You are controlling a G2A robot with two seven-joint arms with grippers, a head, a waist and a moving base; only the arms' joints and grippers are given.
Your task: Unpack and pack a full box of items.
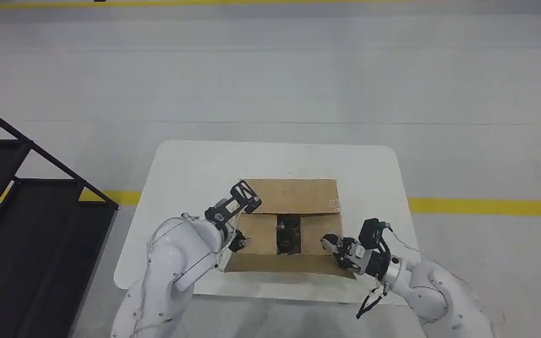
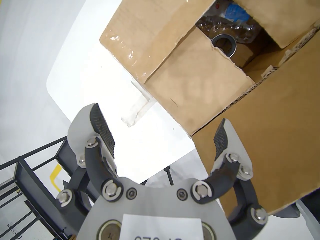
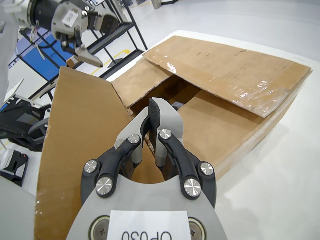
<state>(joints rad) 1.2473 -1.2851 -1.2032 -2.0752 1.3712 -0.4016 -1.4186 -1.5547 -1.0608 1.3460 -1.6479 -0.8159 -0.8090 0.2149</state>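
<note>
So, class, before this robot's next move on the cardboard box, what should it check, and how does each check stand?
1. Left end effector open, holding nothing: ok.
2. Right end effector shut on the raised near flap: ok.
3. Far flap folded back from the opening: not ok, it lies flat across the top.
4. Contents visible: ok, a plastic bottle and a dark ring show through the gap.
5. Cardboard box wholly on the white table: ok.
6. How full the box is: cannot tell.
</note>
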